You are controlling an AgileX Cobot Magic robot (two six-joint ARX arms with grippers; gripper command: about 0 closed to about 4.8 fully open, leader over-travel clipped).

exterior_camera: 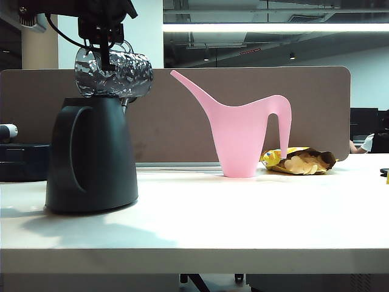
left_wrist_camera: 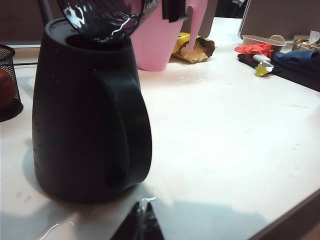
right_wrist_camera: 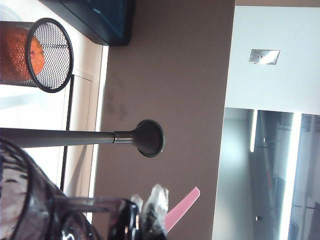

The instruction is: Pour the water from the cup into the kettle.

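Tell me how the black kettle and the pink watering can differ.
The kettle is matte black, squat and tapered; the watering can is pink with a long thin spout rising toward the kettle. The kettle has the cup tipped on its side over its top, held by the right gripper; nothing hangs over the watering can. The kettle stands nearer the table's front edge, the watering can farther back. Both stand upright on the table.

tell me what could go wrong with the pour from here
1. The right gripper holds the cup tipped on its side over the kettle. In the left wrist view the cup's mouth sits toward one edge of the opening, so water might run down the kettle's outside.
2. A wet patch already shines on the table by the kettle's base, so more spill could spread there.
3. The left gripper sits low near that patch.
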